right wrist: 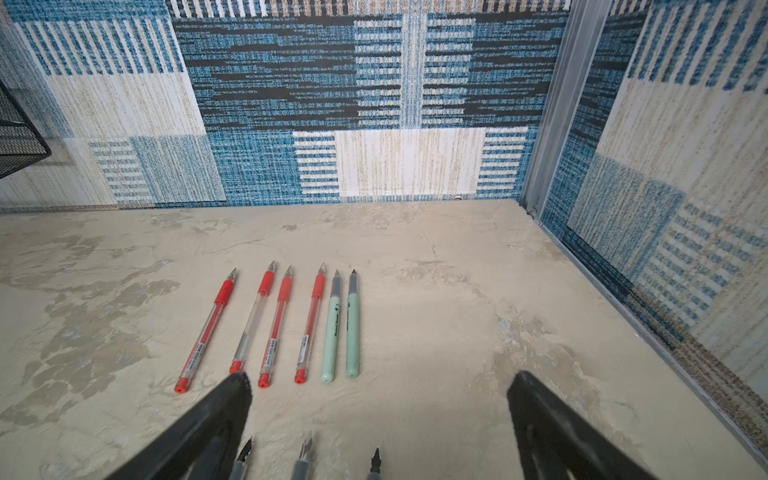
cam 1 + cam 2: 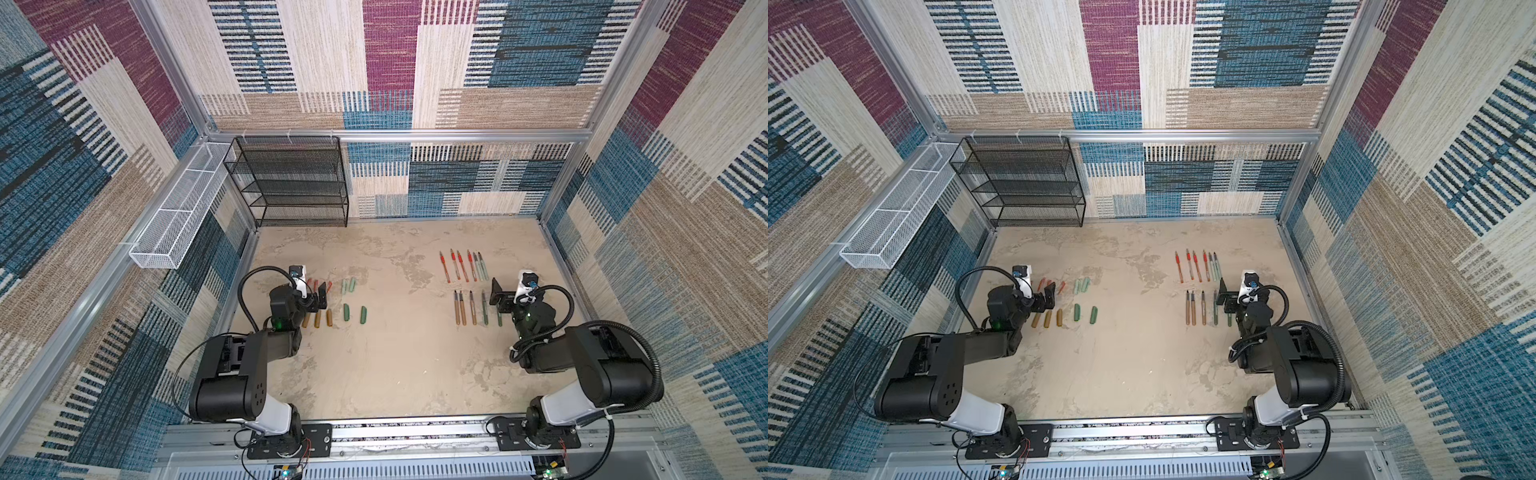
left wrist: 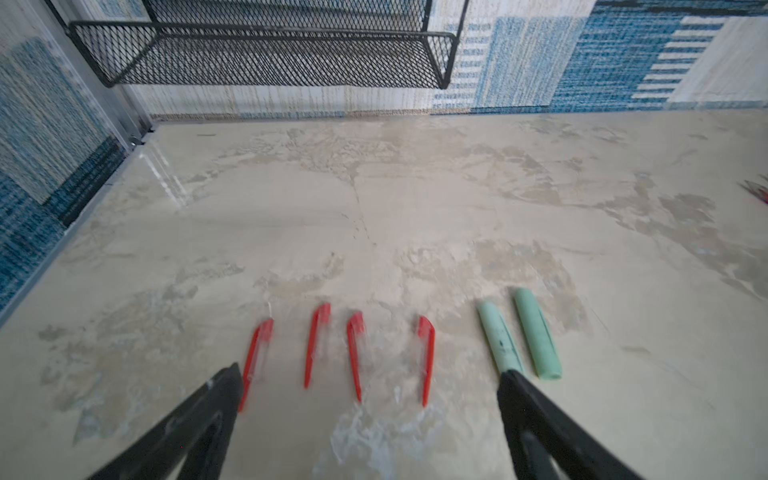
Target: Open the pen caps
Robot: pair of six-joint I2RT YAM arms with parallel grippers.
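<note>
Red caps [image 3: 316, 345] lie in a row just ahead of the left gripper [image 3: 370, 374], with the pale mint caps [image 3: 536, 332] beside them, one with its near end hidden behind the gripper. In a top view the bronze caps [image 2: 318, 319] and dark green caps [image 2: 346, 312] lie just behind and beside that gripper; every cap looks to be off its pen, so the job seems done.

The risk, as I judge it, is that the caps are light and round, so a low swing of the left gripper, spread wide and holding nothing, could scatter them. The right gripper [image 1: 379, 376], equally wide and holding nothing, has one row of pens [image 1: 272, 328] just ahead and another beneath it; a dip could knock them, or their bare tips could mark the bench [image 1: 436, 270].

The left arm [image 2: 245, 353] and right arm [image 2: 598, 365] sit folded, elbows raised, wrists low and aimed at the far wall [image 2: 415, 178].
</note>
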